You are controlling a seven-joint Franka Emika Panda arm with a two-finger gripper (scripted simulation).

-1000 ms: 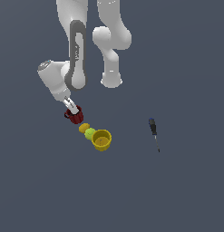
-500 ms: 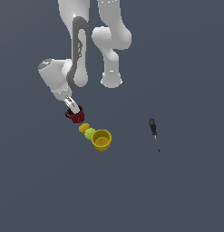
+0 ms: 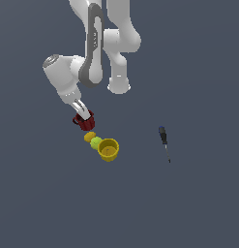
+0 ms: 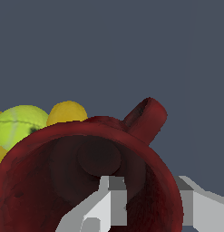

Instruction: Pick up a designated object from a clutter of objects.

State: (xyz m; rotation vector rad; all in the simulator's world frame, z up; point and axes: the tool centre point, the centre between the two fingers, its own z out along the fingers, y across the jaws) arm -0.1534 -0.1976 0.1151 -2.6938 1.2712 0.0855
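The dark red mug (image 3: 85, 121) hangs at the end of the white arm in the exterior view, close to the rest of the clutter. My gripper (image 3: 82, 113) is shut on the mug's rim. The wrist view shows the mug (image 4: 50, 154) from above, with its dark inside and its side handle (image 4: 147, 118). One grey finger (image 4: 109, 201) is inside the mug and the other finger (image 4: 191, 204) is outside its wall, so my gripper (image 4: 152, 206) pinches the wall between them.
Just beside the mug lie a yellow-orange fruit (image 3: 90, 136) and a green tennis ball (image 3: 96, 143), then the yellow cup (image 3: 109, 149). A thin blue-tipped screwdriver (image 3: 164, 140) lies apart on the exterior view's right. The arm's white base (image 3: 119, 85) stands behind.
The gripper and the red mug have shifted slightly upward and toward the exterior view's right. The fruit, tennis ball, yellow cup and screwdriver have not moved.
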